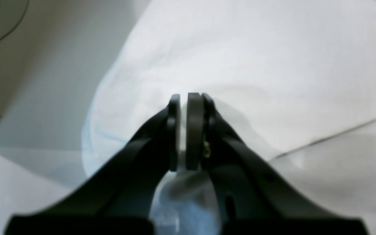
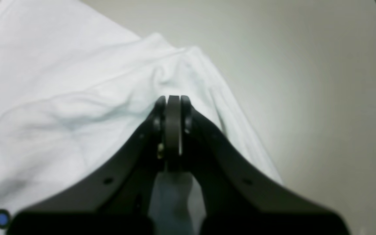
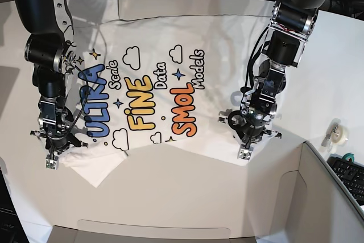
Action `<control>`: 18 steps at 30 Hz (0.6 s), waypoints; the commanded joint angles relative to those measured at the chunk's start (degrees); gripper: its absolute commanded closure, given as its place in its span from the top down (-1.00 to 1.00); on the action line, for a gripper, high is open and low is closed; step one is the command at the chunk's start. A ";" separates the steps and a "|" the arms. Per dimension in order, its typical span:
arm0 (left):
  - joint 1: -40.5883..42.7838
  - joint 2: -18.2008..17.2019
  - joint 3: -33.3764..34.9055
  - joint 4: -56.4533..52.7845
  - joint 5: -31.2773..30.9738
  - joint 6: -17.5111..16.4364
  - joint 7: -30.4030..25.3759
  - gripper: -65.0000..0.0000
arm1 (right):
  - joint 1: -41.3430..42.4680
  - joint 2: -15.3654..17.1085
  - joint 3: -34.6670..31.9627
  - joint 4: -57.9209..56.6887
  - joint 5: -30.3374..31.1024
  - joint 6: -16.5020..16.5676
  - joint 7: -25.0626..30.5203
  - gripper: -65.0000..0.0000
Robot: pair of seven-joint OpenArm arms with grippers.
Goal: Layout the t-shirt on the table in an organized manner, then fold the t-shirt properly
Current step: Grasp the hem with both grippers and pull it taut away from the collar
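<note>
The white t-shirt (image 3: pixel 148 83) lies spread print-up on the white table (image 3: pixel 187 197), showing "ULTRA FINE SMOL" with clouds and stars. My left gripper (image 3: pixel 244 153) is at the shirt's near right edge. In the left wrist view it (image 1: pixel 183 98) is shut on a pinch of the t-shirt (image 1: pixel 240 49), with table (image 1: pixel 60 65) to the left. My right gripper (image 3: pixel 51 162) is at the shirt's near left corner. In the right wrist view it (image 2: pixel 173 98) is shut on a bunched fold of the t-shirt (image 2: pixel 60 81), with table (image 2: pixel 305 81) to the right.
A grey box-like bin (image 3: pixel 318 197) stands at the near right, with its rim running along the front edge. A tape roll (image 3: pixel 335 132) and a keyboard (image 3: pixel 350 174) lie at the far right. Cables hang behind the table at the top.
</note>
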 commanded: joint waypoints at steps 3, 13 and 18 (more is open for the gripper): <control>-0.48 -1.51 -0.32 -0.18 0.24 2.84 2.89 -0.92 | 0.03 1.61 0.39 0.57 -0.04 -0.54 -0.69 -1.00; -0.48 -3.27 -0.32 -0.18 0.24 9.79 2.89 -0.92 | -3.31 3.72 0.47 0.74 0.40 -3.71 -0.69 -1.00; -0.56 -3.36 -0.32 -0.18 0.24 9.88 2.89 -0.92 | -3.57 3.63 0.47 0.92 0.40 -3.80 -0.69 -1.00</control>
